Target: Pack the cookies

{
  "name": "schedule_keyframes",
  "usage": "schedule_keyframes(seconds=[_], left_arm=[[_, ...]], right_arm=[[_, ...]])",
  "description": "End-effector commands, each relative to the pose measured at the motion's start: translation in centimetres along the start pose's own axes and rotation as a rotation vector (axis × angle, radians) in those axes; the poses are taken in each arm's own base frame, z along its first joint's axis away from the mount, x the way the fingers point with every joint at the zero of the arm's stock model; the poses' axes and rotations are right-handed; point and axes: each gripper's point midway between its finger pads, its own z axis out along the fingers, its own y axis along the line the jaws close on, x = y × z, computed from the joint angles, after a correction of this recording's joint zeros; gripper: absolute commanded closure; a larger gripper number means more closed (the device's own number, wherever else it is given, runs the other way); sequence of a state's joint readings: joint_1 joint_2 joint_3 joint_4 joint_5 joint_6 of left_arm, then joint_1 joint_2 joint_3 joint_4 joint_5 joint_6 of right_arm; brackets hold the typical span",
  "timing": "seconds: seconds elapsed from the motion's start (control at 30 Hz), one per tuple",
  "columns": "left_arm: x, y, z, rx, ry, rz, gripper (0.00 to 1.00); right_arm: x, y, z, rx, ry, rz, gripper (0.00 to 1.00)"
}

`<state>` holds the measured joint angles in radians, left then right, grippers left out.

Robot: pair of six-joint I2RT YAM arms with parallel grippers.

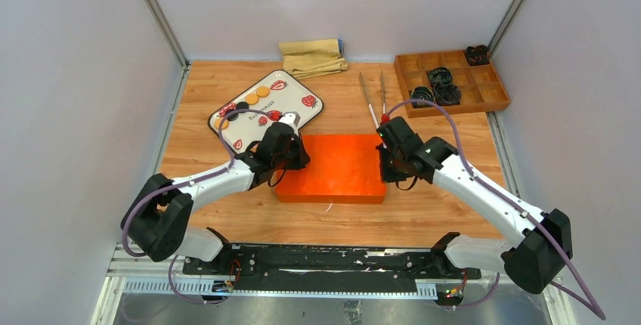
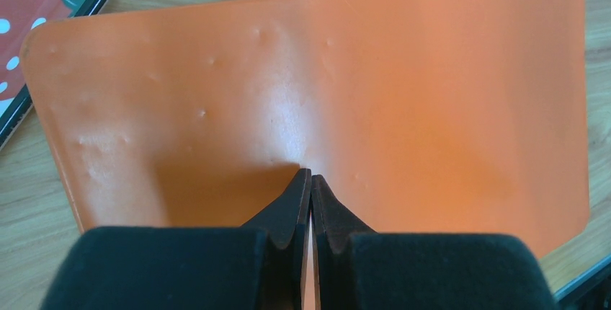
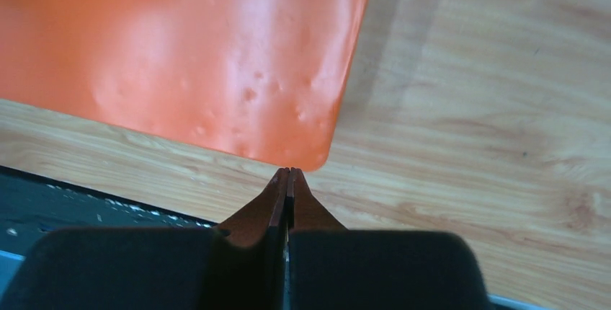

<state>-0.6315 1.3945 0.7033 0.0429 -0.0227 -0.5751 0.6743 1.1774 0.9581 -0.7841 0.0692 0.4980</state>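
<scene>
Opening step, by the look: orange box (image 1: 332,168) closed mid-bench, cookies (image 1: 257,95) unpacked on the tray (image 1: 291,94) behind; left gripper (image 2: 311,174) pinched closed over its left edge, right gripper (image 3: 289,173) closed at its corner, so both jaws likely must part first.

- closed box (image 1: 332,168) lies mid-frame on the table (image 1: 431,212)
- printed tray (image 1: 301,112) sits just beside the box's upper-left corner
- cookies (image 1: 262,91) lie on the tray's left half
- folded cloth (image 1: 312,57) is at top centre, behind the tray
- tongs (image 1: 372,97) lie between the tray and the divided box (image 1: 484,85), upper right
</scene>
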Motion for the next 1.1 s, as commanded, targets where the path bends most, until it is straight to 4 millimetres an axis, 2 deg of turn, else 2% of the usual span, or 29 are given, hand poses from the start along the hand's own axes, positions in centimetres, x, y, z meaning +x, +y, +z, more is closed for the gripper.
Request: schedule_keyframes(seconds=[0.0,0.1,0.23,0.33,0.4,0.53,0.6,0.7,0.87,0.9,0.93,1.0,1.07], left_arm=[[2.5,1.8,-0.8,-0.062,0.078,0.031,0.92],[1.3,1.9,-1.2,-0.086,0.058,0.055,0.92],[-0.2,1.6,-1.7,-0.104,0.038,0.095,0.92],[-0.6,1.3,-1.7,-0.097,0.035,0.101,0.92],[-0.5,1.3,-1.7,-0.092,0.039,0.098,0.92],[0.3,1.4,-1.5,-0.088,0.056,0.089,0.92],[0.7,1.5,-1.3,-0.085,0.064,0.085,0.92],[1.3,1.6,-0.9,-0.079,0.079,0.08,0.92],[1.5,1.3,-0.5,-0.065,0.091,0.066,0.93],[1.3,1.3,-0.6,-0.071,0.084,0.065,0.93],[0.8,1.3,-0.7,-0.077,0.072,0.065,0.93],[-0.6,1.4,-1.3,-0.11,0.04,0.076,0.93],[-2.9,1.3,-2.3,-0.151,-0.007,0.085,0.92]], right_arm=[[-3.6,-0.1,-1.3,0.061,-0.091,-0.041,1.0],[-5.7,-0.2,-0.1,0.116,-0.108,-0.063,1.0],[-8.1,0.0,2.6,0.137,-0.086,-0.074,1.0],[-9.6,-0.5,4.8,0.159,-0.066,-0.067,1.0],[-9.7,-1.1,6.5,0.173,-0.032,-0.051,1.0],[-9.0,-2.4,8.3,0.194,0.024,-0.029,1.0],[-9.1,-2.5,8.4,0.189,0.032,-0.033,1.0],[-10.4,-2.1,7.4,0.177,0.0,-0.044,1.0],[-15.5,-0.8,4.8,0.141,-0.123,-0.084,1.0],[-16.8,0.1,4.3,0.104,-0.147,-0.102,1.0],[-17.2,0.7,4.4,0.079,-0.147,-0.109,1.0],[-18.8,3.2,4.5,-0.042,-0.146,-0.122,0.96],[-19.9,5.3,5.4,-0.155,-0.12,-0.116,0.82]])
